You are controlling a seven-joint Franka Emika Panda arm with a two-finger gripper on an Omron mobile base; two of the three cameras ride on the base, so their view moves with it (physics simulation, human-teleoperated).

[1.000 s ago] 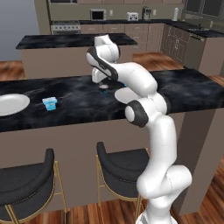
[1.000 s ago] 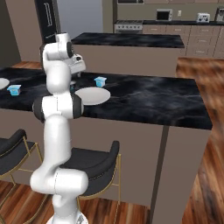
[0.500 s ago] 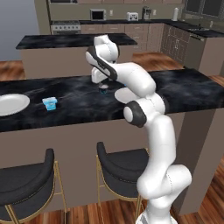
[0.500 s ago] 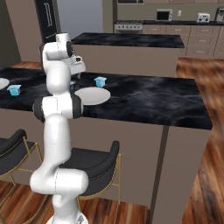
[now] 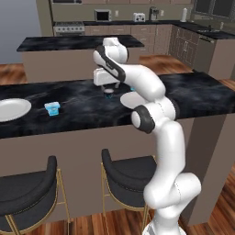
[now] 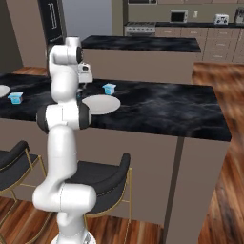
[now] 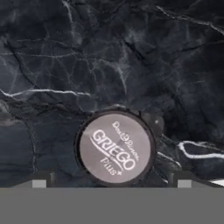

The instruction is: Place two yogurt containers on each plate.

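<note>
Black marble counter [image 5: 193, 94] carries a dark yogurt cup [image 7: 115, 148], lid labelled "GRIEGO", mid-counter beside the near plate [image 5: 131, 99]. The gripper [image 7: 111, 181] is poised above it, fingers fully spread, nothing held. Pick-up is judged underway; descent and closure are required next.

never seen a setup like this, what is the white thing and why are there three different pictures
The white thing is a robot arm in a simulated kitchen. Two pictures come from cameras behind it, left and right; the third looks down from its hand. On the dark marble counter lie two white plates, one near the arm and one far left, and light blue yogurt cups. The tool is open, holding nothing, above a dark yogurt cup with a pale lid.
</note>
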